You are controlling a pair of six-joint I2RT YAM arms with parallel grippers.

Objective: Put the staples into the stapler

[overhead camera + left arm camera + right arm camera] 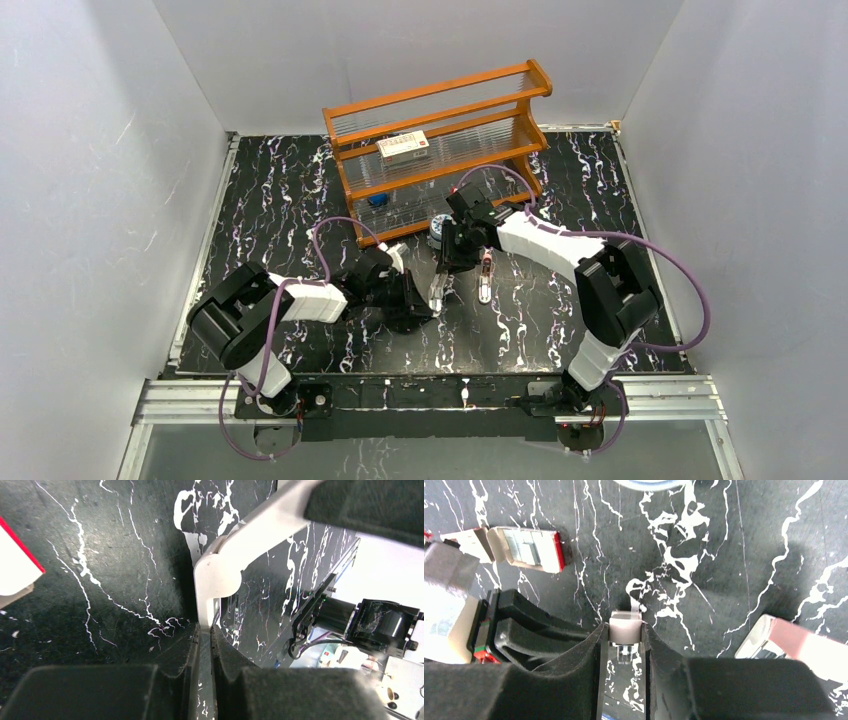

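Stapler (438, 290): white body, held in my left gripper near the middle of the table (300, 190).
Staples (526, 545): grey strips lying in the small open box (555, 552) on the table, apart from the stapler. I see none in the stapler.
Left gripper (205, 642): clenched on the thin edge of the white body.
Right gripper (625, 632): letting go of a small pale end piece, which I judge to be part of the same stapler.
Done: the stapler is gripped by the left tool; I judge this to be the opening step.
Unclear: I cannot tell whether the channel is exposed.
Left to do: no strip is picked up, seated or closed in yet, so most of the task remains.
Surroundings: a peach stapler (794, 640) lies to the right, untouched.
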